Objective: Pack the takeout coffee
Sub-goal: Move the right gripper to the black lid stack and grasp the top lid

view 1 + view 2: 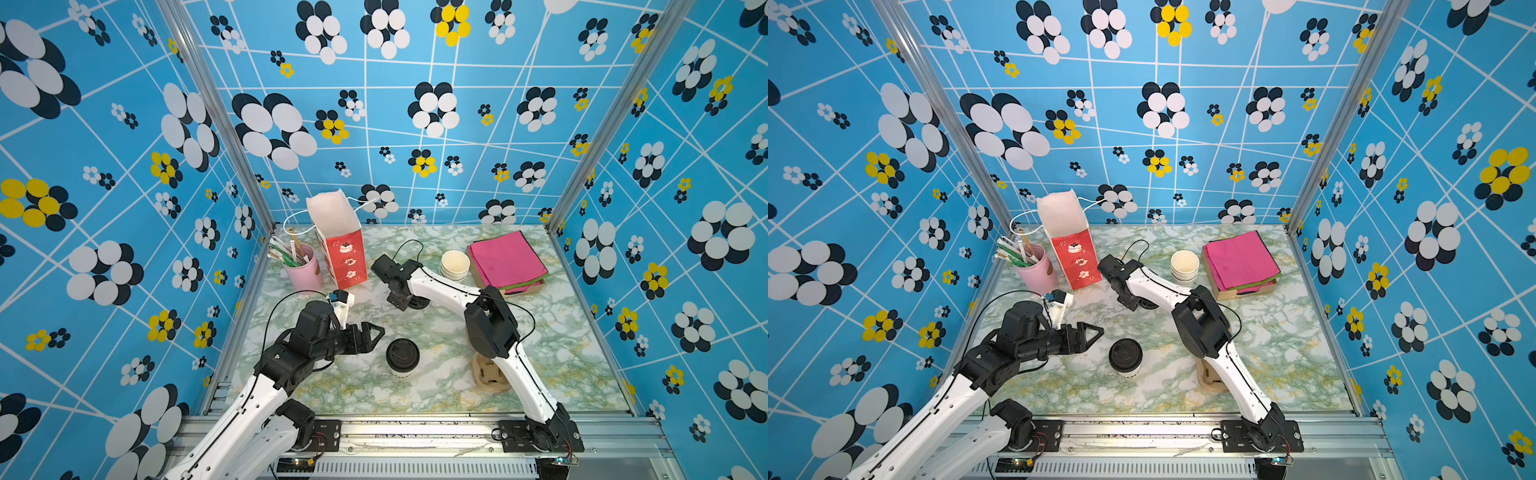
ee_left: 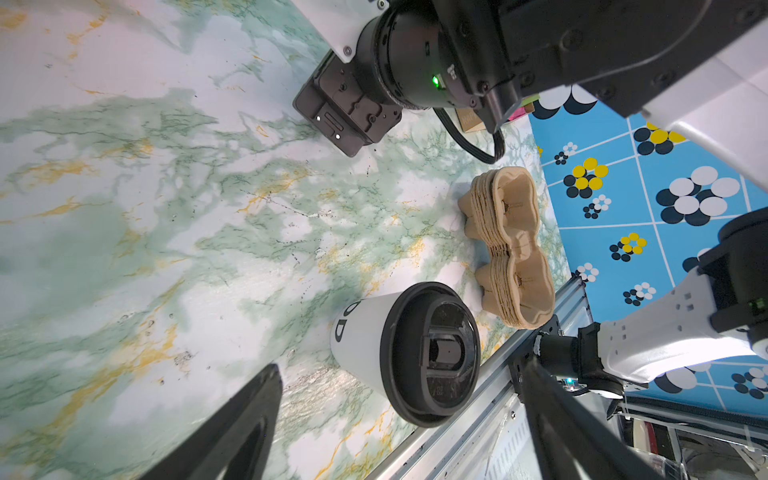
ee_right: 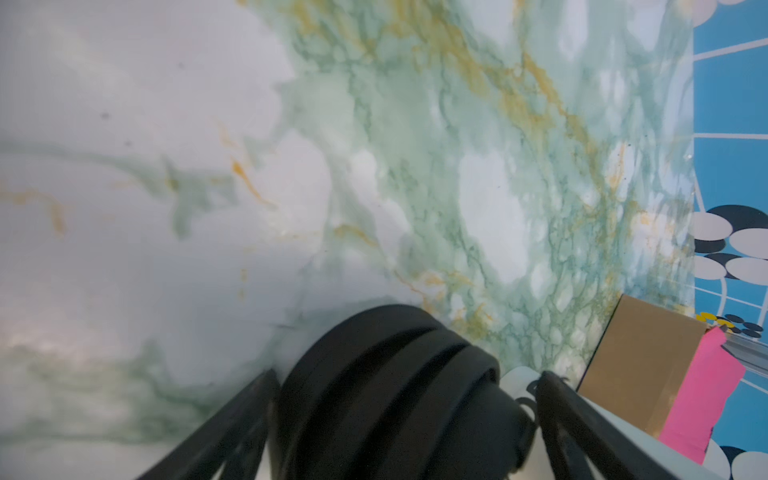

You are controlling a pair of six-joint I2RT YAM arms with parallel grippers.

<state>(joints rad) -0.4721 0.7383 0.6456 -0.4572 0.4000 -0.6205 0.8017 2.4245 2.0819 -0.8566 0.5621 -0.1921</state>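
Note:
The takeout coffee [image 1: 402, 357] [image 1: 1125, 357], a white cup with a black lid, stands upright near the table's front middle; its dark lettering shows in the left wrist view [image 2: 415, 353]. My left gripper [image 1: 376, 332] [image 1: 1096, 332] [image 2: 399, 370] hangs open just left of it, not touching it, with nothing between its fingers. My right gripper [image 1: 398, 302] [image 1: 1130, 301] [image 3: 399, 395] is open further back, its fingers straddling a stack of black lids [image 1: 419, 302] [image 3: 386, 374]. A red and white paper bag [image 1: 340, 245] [image 1: 1073, 249] stands open at the back left.
A pink cup of stirrers [image 1: 301, 270] stands left of the bag. Stacked lidless white cups [image 1: 455, 266] and a cardboard box of pink napkins [image 1: 507, 259] sit at the back right. Stacked pulp cup carriers [image 1: 488, 374] [image 2: 511, 249] lie under the right arm, by the front rail.

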